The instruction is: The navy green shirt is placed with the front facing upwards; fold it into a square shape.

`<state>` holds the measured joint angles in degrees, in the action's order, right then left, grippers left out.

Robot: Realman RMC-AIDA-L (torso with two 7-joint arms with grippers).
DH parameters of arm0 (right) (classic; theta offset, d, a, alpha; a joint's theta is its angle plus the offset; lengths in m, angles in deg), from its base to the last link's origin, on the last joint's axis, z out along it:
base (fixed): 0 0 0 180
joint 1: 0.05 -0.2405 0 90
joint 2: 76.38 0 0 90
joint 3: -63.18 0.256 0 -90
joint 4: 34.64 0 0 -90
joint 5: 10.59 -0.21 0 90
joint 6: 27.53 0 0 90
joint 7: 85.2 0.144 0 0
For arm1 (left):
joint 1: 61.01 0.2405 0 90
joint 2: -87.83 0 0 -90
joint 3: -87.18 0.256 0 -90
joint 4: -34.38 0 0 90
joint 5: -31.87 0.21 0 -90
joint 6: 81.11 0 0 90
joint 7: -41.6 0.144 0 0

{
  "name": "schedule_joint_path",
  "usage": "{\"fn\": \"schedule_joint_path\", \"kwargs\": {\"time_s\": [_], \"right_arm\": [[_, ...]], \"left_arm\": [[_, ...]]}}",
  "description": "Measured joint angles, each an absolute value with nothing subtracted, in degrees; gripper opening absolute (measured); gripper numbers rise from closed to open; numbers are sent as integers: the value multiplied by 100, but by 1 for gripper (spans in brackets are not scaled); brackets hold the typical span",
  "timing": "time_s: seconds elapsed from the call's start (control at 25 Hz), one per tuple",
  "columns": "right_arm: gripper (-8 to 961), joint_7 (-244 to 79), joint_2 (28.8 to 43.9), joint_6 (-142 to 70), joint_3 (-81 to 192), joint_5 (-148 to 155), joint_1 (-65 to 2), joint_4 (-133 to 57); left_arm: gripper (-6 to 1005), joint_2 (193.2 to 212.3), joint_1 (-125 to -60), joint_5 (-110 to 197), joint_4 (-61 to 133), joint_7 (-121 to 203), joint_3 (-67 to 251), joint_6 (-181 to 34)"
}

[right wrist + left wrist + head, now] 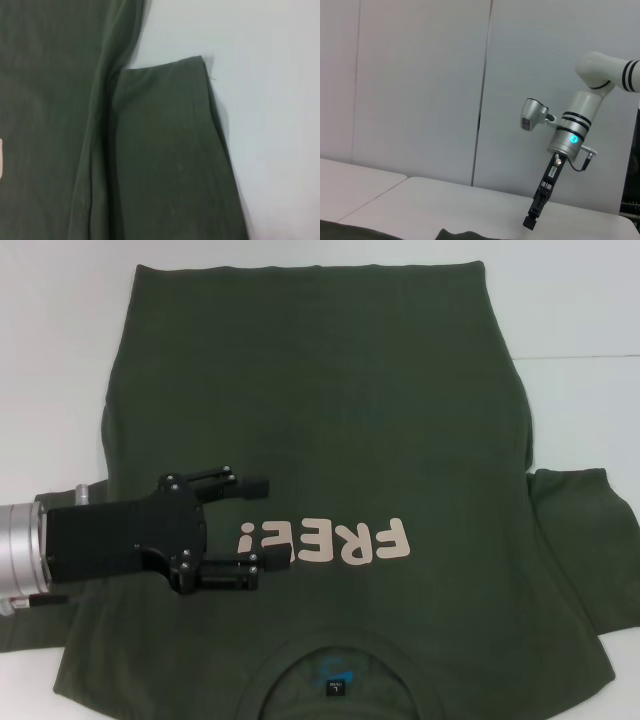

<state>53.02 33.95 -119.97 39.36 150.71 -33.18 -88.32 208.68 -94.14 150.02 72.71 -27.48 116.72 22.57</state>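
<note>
The navy green shirt point(330, 420) lies flat on the white table with its front up. Its pale pink "FREE!" print point(330, 542) is toward the near edge, and the collar with a small black neck label point(336, 688) is nearest me. My left gripper point(256, 530) hovers open over the shirt's left chest, just left of the print, with nothing between its fingers. The right sleeve point(170, 160) lies spread beside the body in the right wrist view. My right gripper point(530, 220) hangs off to the side above the table, as the left wrist view shows.
White table point(580, 390) surrounds the shirt on the left, right and far sides. The shirt's hem point(310, 270) reaches nearly to the far edge of the head view. Grey wall panels point(420, 85) stand behind the table.
</note>
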Motion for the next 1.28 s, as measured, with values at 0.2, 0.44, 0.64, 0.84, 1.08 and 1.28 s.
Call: {"fn": "schedule_joint_path", "kwargs": {"time_s": [0.2, 0.44, 0.64, 0.84, 1.08, 1.28], "right_arm": [[899, 5302, 3395, -11958, 3932, 15044, -3361, -8710], [898, 5304, 3397, -11956, 3889, 15042, -3387, -8610], [898, 5305, 3400, -11943, 3885, 15056, -3396, -8607], [898, 5305, 3415, -11906, 3834, 15075, -3397, -8592], [899, 5305, 3405, -11816, 3782, 15094, -3397, -8427], [899, 5305, 3401, -11740, 3706, 15119, -3397, -8385]], "left_arm": [[861, 20868, -9402, 14999, 7262, -2741, 11672, 2246], [861, 20867, -9377, 14999, 7261, -2734, 11671, 2231], [861, 20867, -9362, 14999, 7260, -2727, 11671, 2216], [861, 20872, -9362, 14999, 7224, -2716, 11672, 2213], [862, 20864, -9351, 14999, 7208, -2666, 11661, 2245], [862, 20865, -9351, 14999, 7208, -2662, 11652, 2255]]}}
